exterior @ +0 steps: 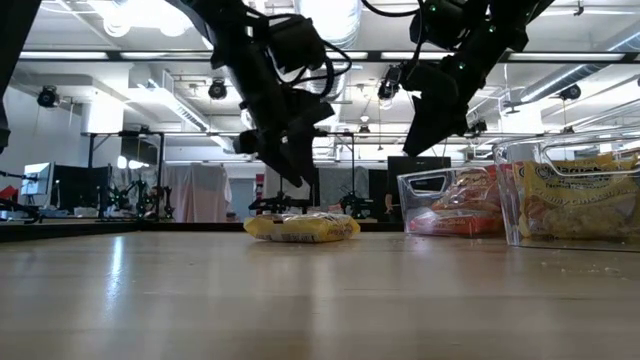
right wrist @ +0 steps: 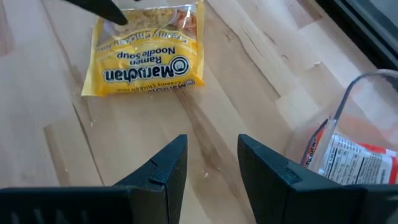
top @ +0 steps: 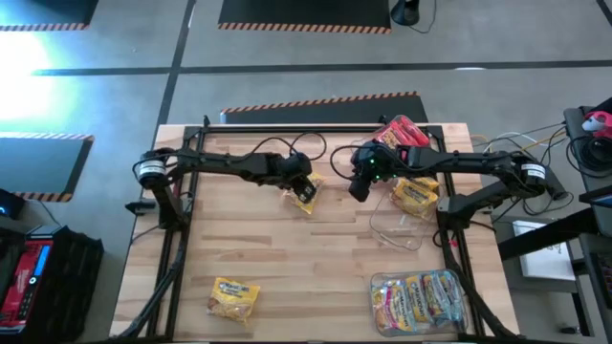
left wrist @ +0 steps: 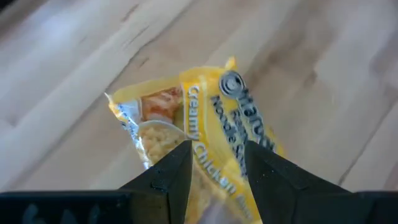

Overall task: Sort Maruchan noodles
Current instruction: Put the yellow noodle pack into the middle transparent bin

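One yellow packet lay on the bench under the open, empty left gripper (right gripper also open, empty); it looked light and crinkly, best pinched across its middle.

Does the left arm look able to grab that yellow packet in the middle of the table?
Probably yes. The left gripper hangs open right over the yellow packet, fingers still above it, with nothing between; the right gripper sits beside, clear.

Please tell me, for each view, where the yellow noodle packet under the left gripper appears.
High view: yellow packet at table centre, at the left gripper.
Low view: lying mid-table.
Left wrist view: between the fingers.
Right wrist view: ahead.
Shared landmark: the left gripper.
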